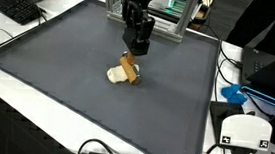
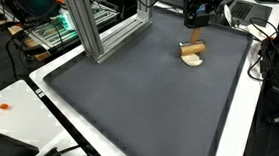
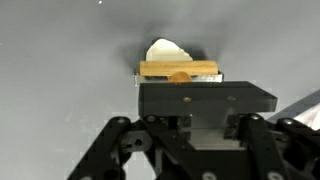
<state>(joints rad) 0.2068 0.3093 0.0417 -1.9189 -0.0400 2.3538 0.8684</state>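
- Wooden block (image 1: 129, 66) stands on the dark grey mat (image 1: 58, 65), toward the end of the mat near the aluminium frame (image 2: 104, 25), and your gripper seems to hold it.
- A cream-coloured piece (image 1: 117, 75) lies touching the block at its foot. It is too small for you to say what it is made of.
- Your gripper (image 1: 136, 49) hangs above the block and reaches down to its upright part. In both exterior views no strip of mat shows between the black fingers and the wood.
- In the wrist view the block (image 3: 178, 69) shows as a pale wooden bar lying crosswise just past the black gripper body, with the cream piece (image 3: 166, 50) rounded behind it.
- You cannot tell the state of the fingers from these views. They look drawn fairly narrow, perhaps, but the wrist view hides the tips behind the black body, and in the exterior views the gripper (image 2: 196, 19) is a dark shape with no gap to read.
- The upright part of the block seems to be between the fingers.
- Around the mat, a black keyboard (image 1: 8, 4) lies off one corner, and a blue object (image 1: 234, 94) and a white device (image 1: 243, 131) sit on the white table beside the opposite edge.
- A small orange thing (image 2: 5, 107) lies on the white table, well apart from the block.
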